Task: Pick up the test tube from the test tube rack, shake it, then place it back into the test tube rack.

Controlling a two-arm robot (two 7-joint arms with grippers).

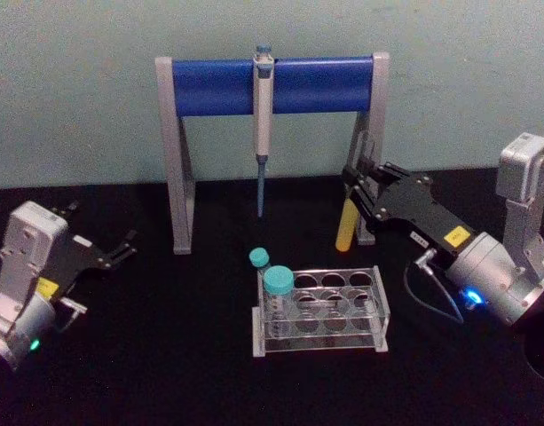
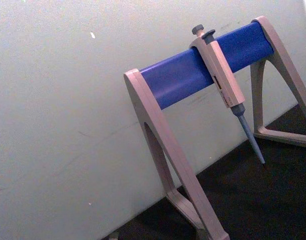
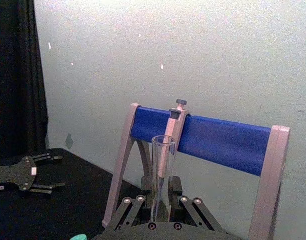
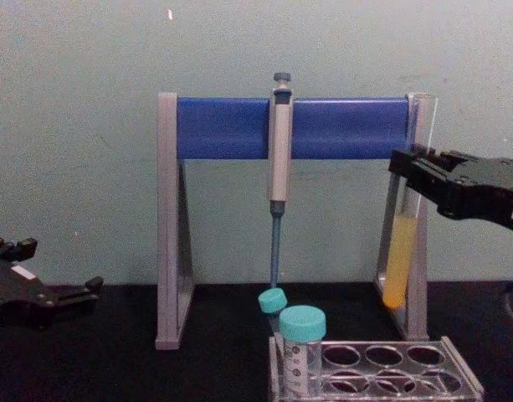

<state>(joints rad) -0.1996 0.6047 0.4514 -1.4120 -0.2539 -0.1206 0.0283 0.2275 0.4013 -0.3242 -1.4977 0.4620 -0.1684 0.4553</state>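
The test tube, clear glass with yellow-orange liquid in its lower part, hangs upright in the air behind and to the right of the test tube rack. My right gripper is shut on the tube's upper part. In the chest view the test tube hangs in front of the stand's right leg, held by the right gripper well above the test tube rack. The right wrist view shows the test tube's open top rising between the fingers. My left gripper rests open at the far left.
Two teal-capped tubes stand in the rack's left holes. A grey-and-blue pipette stand with a grey pipette hanging from it stands at the back, before the wall. The tabletop is black.
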